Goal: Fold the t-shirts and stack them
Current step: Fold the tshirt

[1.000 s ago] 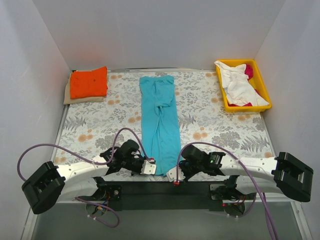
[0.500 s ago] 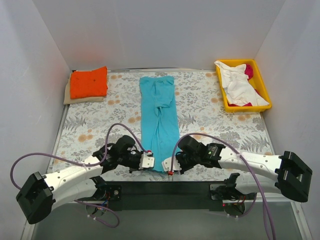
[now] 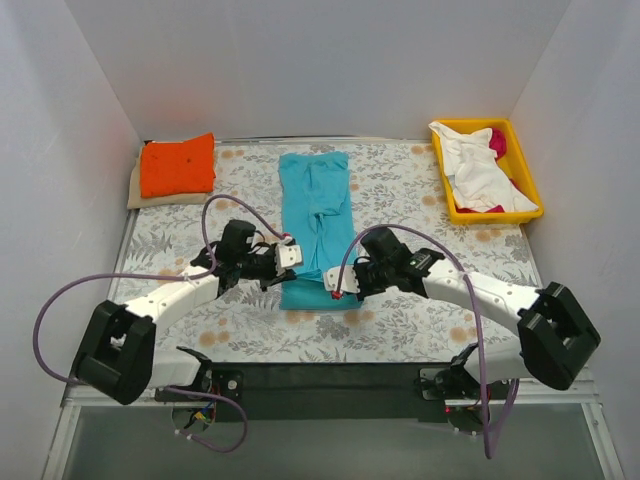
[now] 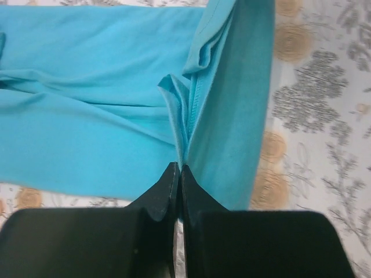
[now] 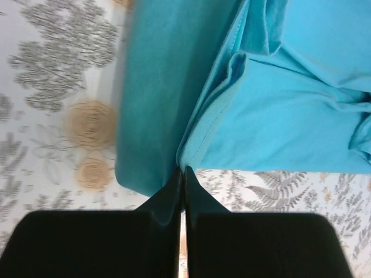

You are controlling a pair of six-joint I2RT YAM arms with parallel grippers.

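the top external camera sits high above and behind the arm bases. it looks down and forward over the whole floral table cloth (image 3: 420, 200), from far enough back to take in both side walls, the orange t-shirt (image 3: 178, 165) and the yellow tray (image 3: 527, 170). the left wrist camera looks along its own fingers, very close to the teal-blue t-shirt (image 4: 87, 133), with the left gripper (image 4: 178, 168) filling the bottom edge. the right wrist camera does likewise, with the right gripper (image 5: 181, 171) at the bottom. all three views share that shirt's near, folded end, though which hem each wrist view shows is hard to tell.
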